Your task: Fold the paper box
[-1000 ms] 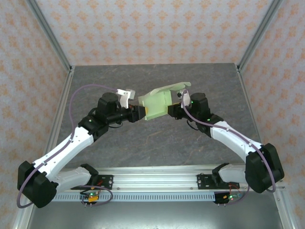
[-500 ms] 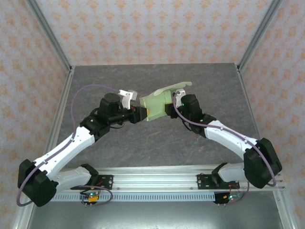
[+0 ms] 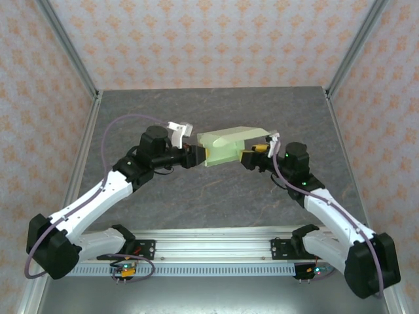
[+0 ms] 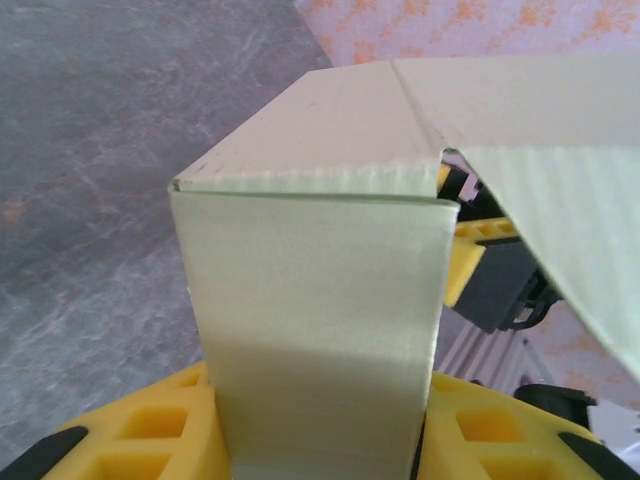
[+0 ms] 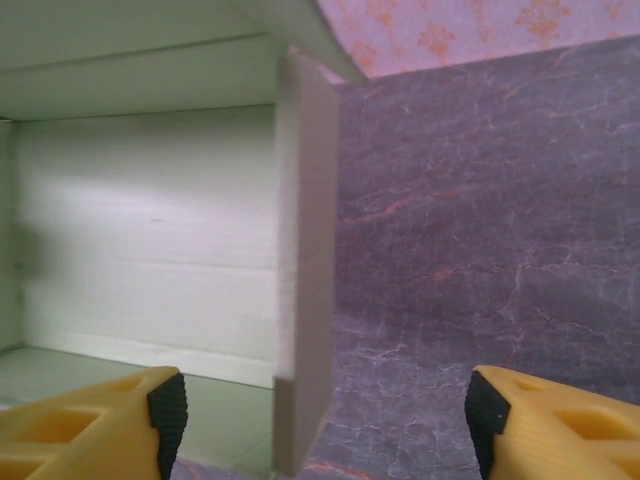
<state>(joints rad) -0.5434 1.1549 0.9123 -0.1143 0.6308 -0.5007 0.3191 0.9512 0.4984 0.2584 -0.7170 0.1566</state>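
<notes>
The pale light-green paper box [image 3: 226, 145] is held above the middle of the table, partly folded, with a flap spread toward the right. My left gripper [image 3: 195, 154] is shut on its left wall; in the left wrist view that wall [image 4: 320, 340] stands upright between the yellow fingers [image 4: 130, 430]. My right gripper [image 3: 251, 157] stands open just right of the box. In the right wrist view I look into the box's inside [image 5: 140, 220], and one side wall's edge [image 5: 305, 270] stands between the spread fingertips [image 5: 168, 405] without touching them.
The dark grey stone-patterned table [image 3: 216, 196] lies under both arms. Metal frame posts [image 3: 69, 59] and patterned walls close off the back and sides. An aluminium rail [image 3: 216, 245] with the arm bases runs along the near edge.
My right gripper has let go of the box and drawn back to the right, its jaws spread. The box's flap has swung down and rightward. The left gripper kept its hold and shifted slightly right.
</notes>
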